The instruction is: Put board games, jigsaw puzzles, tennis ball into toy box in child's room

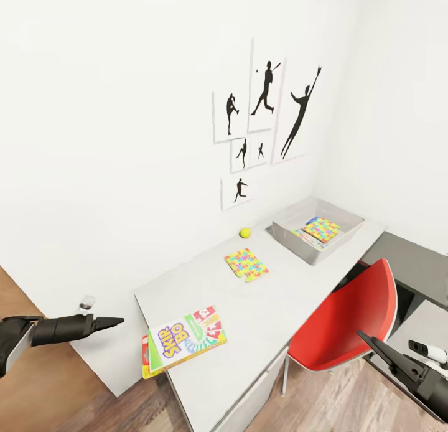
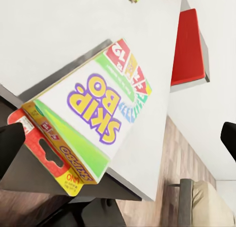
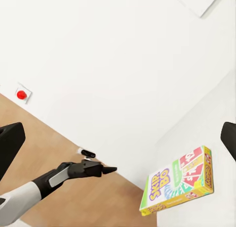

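Skip-Bo box [image 1: 188, 340] hides most of yellow box [image 1: 145, 365].

Left pincer [image 1: 115, 322] comes in all black, tapering to slim pointed fingers, and behind it sits a stout dark cylinder of a wrist. Further back the left arm [image 3: 22, 197] turns pale grey-white, with a light panel set into the black section near the wrist. Right pincer [image 1: 368, 340] wears the same black, long and narrow to a sharp tip, with a white rounded piece showing beside its dark body.
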